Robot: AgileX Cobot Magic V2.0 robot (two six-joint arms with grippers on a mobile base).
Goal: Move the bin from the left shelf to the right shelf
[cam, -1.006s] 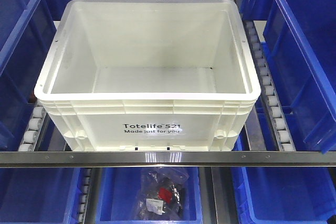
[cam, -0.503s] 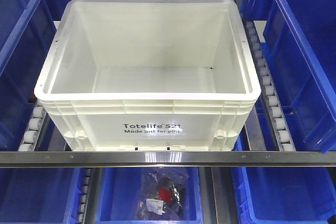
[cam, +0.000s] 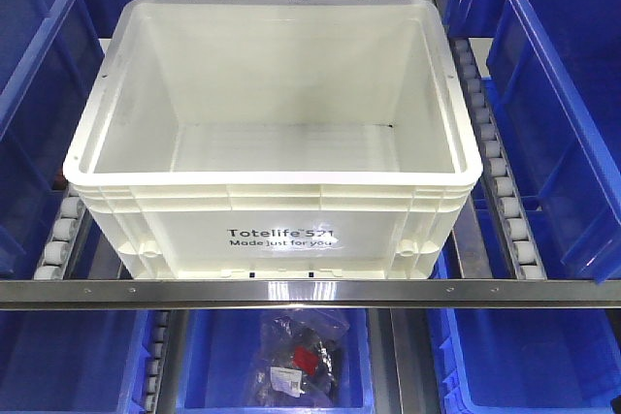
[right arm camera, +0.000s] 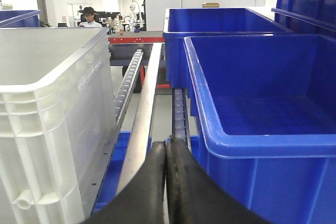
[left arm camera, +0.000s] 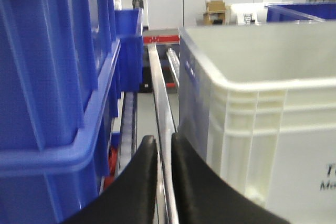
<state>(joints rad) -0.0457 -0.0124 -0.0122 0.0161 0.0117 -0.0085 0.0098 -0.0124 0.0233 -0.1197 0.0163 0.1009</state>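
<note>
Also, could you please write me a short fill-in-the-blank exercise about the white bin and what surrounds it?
1. The black print on the bin reads "Totelife ___".
2. Inside, the bin holds ___.
3. The neighbouring bins are coloured ___.
4. The right gripper has its jaws ___.
Missing words: 521; nothing; blue; shut.
</note>
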